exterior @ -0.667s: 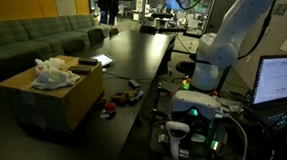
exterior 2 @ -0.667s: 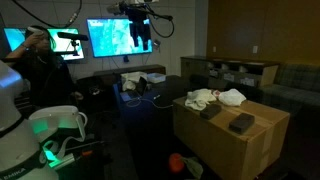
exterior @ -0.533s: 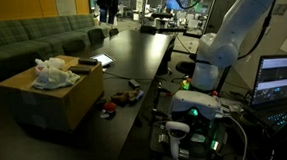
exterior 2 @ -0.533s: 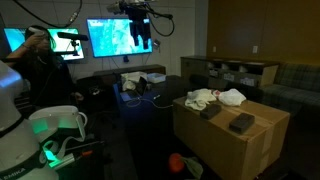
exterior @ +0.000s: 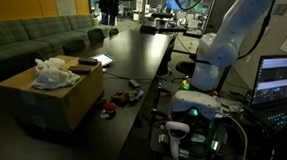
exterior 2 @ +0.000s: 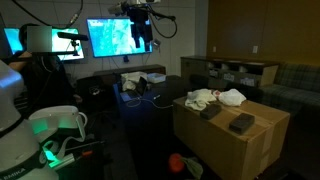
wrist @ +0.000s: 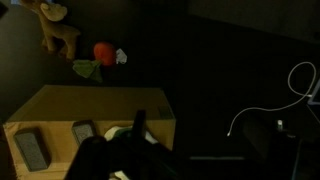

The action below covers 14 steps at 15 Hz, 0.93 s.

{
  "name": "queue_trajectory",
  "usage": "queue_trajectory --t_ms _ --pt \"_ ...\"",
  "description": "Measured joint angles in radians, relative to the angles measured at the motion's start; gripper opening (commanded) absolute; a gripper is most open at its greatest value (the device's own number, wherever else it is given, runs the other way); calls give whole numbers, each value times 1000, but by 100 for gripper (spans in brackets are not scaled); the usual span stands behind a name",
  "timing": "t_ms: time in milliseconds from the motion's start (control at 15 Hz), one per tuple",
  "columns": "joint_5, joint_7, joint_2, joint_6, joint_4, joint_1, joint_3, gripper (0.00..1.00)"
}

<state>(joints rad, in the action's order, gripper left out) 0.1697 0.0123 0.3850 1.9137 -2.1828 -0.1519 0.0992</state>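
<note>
In the wrist view, the claw (wrist: 120, 150) stood open and empty. Its dark fingers came in from the bottom edge, and a white cloth (wrist: 120, 133) showed behind the left one. The cloth lay off to one side of the claw and well below it, on top of a cardboard box (wrist: 60, 105). The fingers hid most of the cloth, so its long axis could not be told here. A dark grey block (wrist: 32, 150) and another like it (wrist: 85, 130) lay on the same box top, off toward the picture's left of the claw. Past the box's far edge, well apart from the claw, a red ball (wrist: 103, 52) and a brown stuffed toy (wrist: 55, 30) sat on a dark surface.

In an exterior view, the cloth (exterior 2: 215, 98) stretched sideways along the far side of the box (exterior 2: 225, 145), its long axis following that edge.

In an exterior view, the cloth (exterior: 53, 72) looked like a bunched heap on the box (exterior: 45, 106). The white arm (exterior: 226, 35) rose out of the top of the frame.
</note>
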Motion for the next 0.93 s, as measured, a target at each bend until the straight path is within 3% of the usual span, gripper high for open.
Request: queue_trajectory --t_ms 400,933 --pt "-92 -141 -81 64 -15 49 -50 100" --pt "-98 -361 -402 390 49 81 -89 100"
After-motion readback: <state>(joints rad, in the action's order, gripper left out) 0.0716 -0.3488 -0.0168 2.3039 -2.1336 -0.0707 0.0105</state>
